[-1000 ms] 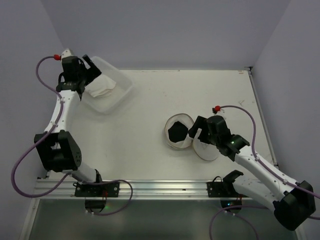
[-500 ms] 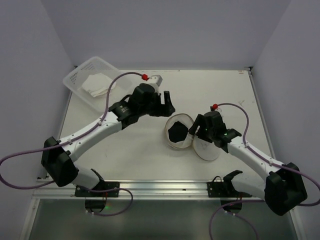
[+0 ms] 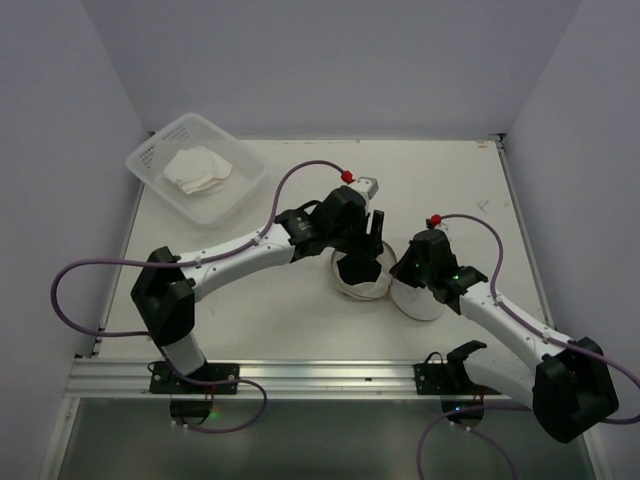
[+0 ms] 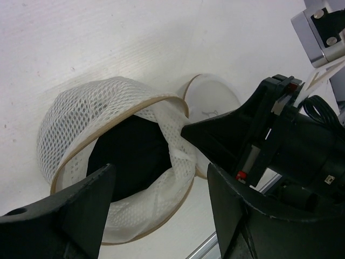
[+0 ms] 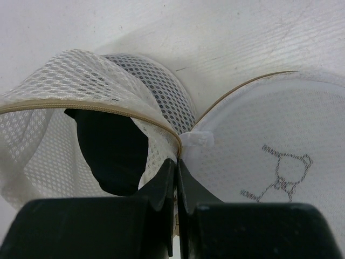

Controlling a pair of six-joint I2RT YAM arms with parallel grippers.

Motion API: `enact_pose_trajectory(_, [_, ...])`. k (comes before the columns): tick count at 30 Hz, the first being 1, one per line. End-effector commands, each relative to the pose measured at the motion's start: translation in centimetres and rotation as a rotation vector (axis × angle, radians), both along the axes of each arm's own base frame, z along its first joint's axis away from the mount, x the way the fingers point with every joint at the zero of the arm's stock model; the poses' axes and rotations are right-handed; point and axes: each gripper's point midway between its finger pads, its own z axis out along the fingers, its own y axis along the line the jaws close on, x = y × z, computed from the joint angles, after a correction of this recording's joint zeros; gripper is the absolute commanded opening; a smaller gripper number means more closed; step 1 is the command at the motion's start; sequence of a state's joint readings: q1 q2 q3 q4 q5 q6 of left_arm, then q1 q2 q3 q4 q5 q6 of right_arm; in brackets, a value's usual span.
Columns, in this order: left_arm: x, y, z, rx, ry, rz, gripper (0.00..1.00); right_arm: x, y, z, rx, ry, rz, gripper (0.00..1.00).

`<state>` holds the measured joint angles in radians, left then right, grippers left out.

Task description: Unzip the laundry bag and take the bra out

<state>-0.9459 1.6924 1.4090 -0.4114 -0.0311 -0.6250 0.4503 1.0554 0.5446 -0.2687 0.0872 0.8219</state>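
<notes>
The cream mesh laundry bag (image 3: 362, 285) lies unzipped near the table's middle, its round lid (image 3: 420, 298) flopped to the right. The black bra (image 3: 355, 266) shows inside the opening. My left gripper (image 3: 366, 238) hovers just above the bag's far side. In the left wrist view it (image 4: 159, 183) is open, its fingers either side of the near rim over the bra (image 4: 129, 156). My right gripper (image 5: 176, 162) is shut on the bag's fabric where the lid (image 5: 269, 135) joins the body (image 5: 54, 75). The bra (image 5: 108, 151) lies left of its fingers.
A clear plastic tub (image 3: 240, 190) holding a white cloth (image 3: 198, 168) stands at the back left. An aluminium rail (image 3: 300, 375) runs along the table's near edge. Walls close off the back and both sides.
My left arm swung from the tub at the back left to above the open bag, its jaws narrowing slightly. My right gripper shut on the bag's seam.
</notes>
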Motion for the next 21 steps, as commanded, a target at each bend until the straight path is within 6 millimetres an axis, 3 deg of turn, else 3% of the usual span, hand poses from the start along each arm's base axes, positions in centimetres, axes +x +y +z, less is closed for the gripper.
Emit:
enact_pose_trajectory(1, [0.0, -1.2, 0.9, 0.034, -0.037, -0.049, 0.72, 0.2, -0.1, 0.5, 0.006, -0.032, -0.002, 0.00])
enact_pose_trajectory(7, [-0.9, -2.6, -2.1, 0.122, -0.023, -0.086, 0.68, 0.3, 0.1, 0.5, 0.010, -0.032, 0.006, 0.00])
enact_pose_trajectory(17, [0.9, -0.1, -9.6, 0.337, -0.017, 0.000, 0.63, 0.1, 0.5, 0.5, 0.027, -0.032, 0.028, 0.00])
enact_pose_trajectory(21, [1.8, 0.6, -11.4, 0.380, -0.012, 0.036, 0.71, -0.1, 0.7, 0.3, 0.037, -0.027, 0.043, 0.00])
